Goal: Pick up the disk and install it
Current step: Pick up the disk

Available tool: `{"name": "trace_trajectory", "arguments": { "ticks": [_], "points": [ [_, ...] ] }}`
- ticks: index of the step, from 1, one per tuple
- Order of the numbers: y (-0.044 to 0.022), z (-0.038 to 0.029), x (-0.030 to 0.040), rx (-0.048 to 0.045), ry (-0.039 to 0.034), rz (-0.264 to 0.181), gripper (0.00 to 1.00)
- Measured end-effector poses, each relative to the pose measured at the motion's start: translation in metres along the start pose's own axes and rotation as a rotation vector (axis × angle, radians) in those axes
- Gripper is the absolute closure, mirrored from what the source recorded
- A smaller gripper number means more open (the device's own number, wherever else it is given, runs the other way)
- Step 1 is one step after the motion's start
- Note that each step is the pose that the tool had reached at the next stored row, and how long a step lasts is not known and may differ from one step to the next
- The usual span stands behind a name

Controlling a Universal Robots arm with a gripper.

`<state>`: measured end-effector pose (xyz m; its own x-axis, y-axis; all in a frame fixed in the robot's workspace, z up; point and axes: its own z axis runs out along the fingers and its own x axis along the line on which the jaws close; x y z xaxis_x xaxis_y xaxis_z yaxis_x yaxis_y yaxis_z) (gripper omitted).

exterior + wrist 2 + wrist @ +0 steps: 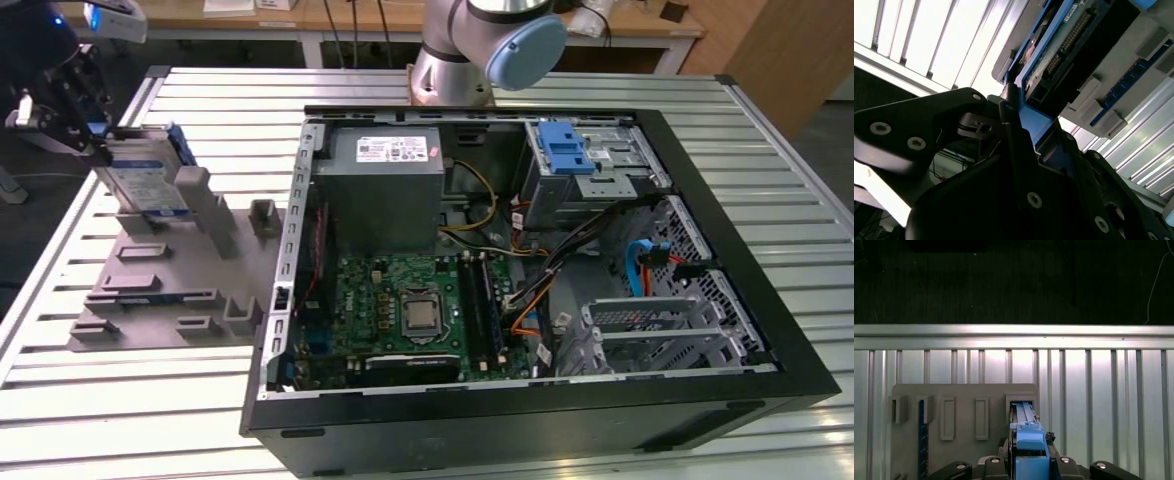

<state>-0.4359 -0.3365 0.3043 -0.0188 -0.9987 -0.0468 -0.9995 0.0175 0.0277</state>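
Clamping the disk [144, 180] by its blue carrier, the tool [96, 140] has it upright in the grey rack [160, 290] on the tabletop [134, 400], beside the open computer case [534, 420]; lifting and installing appear left to do.

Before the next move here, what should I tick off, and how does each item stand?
1. The fingers sit on both sides of the disk, on its blue carrier: ok.
2. The disk stands upright in the grey fixture slot, not yet lifted out: ok.
3. Grip tight enough to lift: cannot tell.
4. The computer case is open on top: ok.
5. The drive bay is free of cables: cannot tell.
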Motion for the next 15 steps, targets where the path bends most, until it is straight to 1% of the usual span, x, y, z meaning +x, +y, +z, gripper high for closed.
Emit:
{"name": "trace_trajectory", "arguments": {
  "ticks": [3,15],
  "points": [
    [0.0,-0.0024,-0.0001,0.0004,-0.0002,0.0,0.64],
    [0.0004,-0.0165,-0.0008,0.0004,-0.0003,0.0,0.64]
  ]
}}
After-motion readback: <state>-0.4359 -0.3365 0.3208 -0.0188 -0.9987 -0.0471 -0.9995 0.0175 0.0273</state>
